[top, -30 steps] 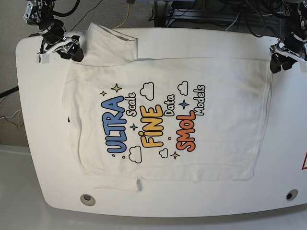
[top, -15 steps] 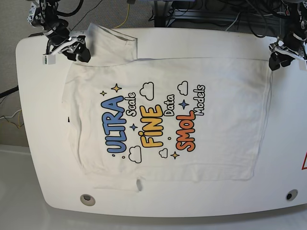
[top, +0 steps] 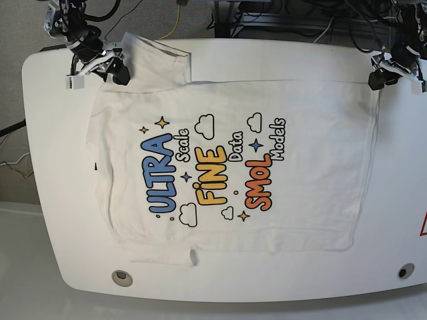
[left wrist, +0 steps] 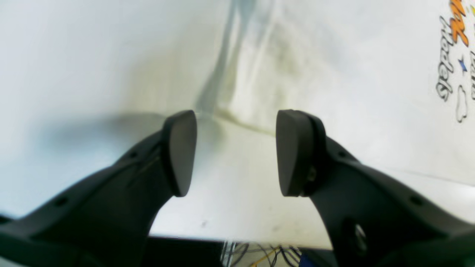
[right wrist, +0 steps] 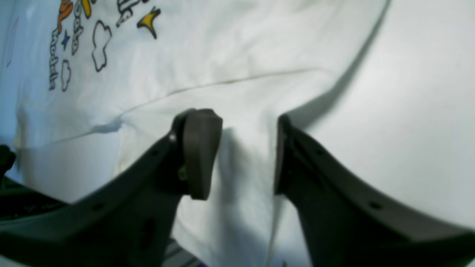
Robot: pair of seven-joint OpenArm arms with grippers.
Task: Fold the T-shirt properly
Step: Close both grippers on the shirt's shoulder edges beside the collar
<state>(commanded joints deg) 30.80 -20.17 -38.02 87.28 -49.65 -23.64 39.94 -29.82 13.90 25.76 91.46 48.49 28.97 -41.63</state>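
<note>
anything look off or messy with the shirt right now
Mostly flat, print up, on the table. The T-shirt has one sleeve at the far edge lying askew, reaching past the table rim, by the open right hand. The near sleeve looks tucked under. The open left hand sits by the hem corner.

Robotics lab, white table [top: 40, 200], cables [top: 267, 17]

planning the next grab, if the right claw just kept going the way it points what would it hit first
Probably the T-shirt: the open right claw points at white cloth just below a seam. Its height above the cloth is unclear.
</note>
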